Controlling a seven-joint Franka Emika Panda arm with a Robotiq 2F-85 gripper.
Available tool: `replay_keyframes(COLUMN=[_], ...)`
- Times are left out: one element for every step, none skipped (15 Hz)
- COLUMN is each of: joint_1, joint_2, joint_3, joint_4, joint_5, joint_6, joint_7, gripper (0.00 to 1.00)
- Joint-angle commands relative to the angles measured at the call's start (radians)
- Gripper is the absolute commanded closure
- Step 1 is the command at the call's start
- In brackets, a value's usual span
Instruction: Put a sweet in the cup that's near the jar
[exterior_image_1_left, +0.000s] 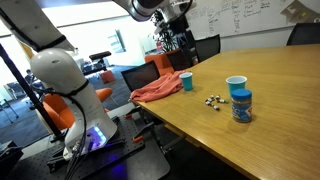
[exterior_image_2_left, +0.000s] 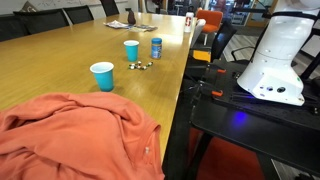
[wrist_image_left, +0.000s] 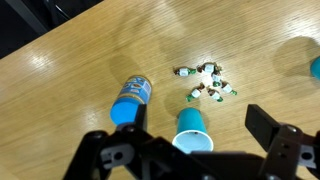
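The cup, blue outside and white inside, stands upright next to the short blue jar. Both show in both exterior views: cup, jar. Several small wrapped sweets lie loose on the wooden table just beyond the cup, and show in both exterior views. My gripper is open and empty, high above the cup and jar. In an exterior view it hangs near the top of the picture.
A second blue cup stands past the sweets, at the wrist view's right edge. An orange cloth hangs over the table's corner. Office chairs stand round the table.
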Motion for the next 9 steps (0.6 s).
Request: replay_keyframes(joint_1=[-0.037, -0.041, -0.017, -0.021, -0.023, -0.024, -0.026, -0.026, -0.029], joint_2=[0.144, 0.16, 0.121, 0.148, 0.163, 0.169, 0.169, 0.169, 0.189], joint_3=[0.004, -0.009, -0.01, -0.017, -0.022, -0.024, -0.024, -0.024, -0.03], joint_4=[0.024, 0.027, 0.005, 0.008, 0.013, 0.017, 0.019, 0.022, 0.023], joint_5=[-0.086, -0.113, -0.072, -0.086, -0.089, -0.089, -0.089, -0.089, -0.067], joint_6=[0.081, 0.052, 0.061, 0.06, 0.061, 0.061, 0.061, 0.061, 0.096], joint_7=[0.122, 0.135, 0.093, 0.106, 0.108, 0.108, 0.108, 0.108, 0.104], gripper=[0.0, 0.0, 0.0, 0.0, 0.0, 0.0, 0.0, 0.0, 0.0])
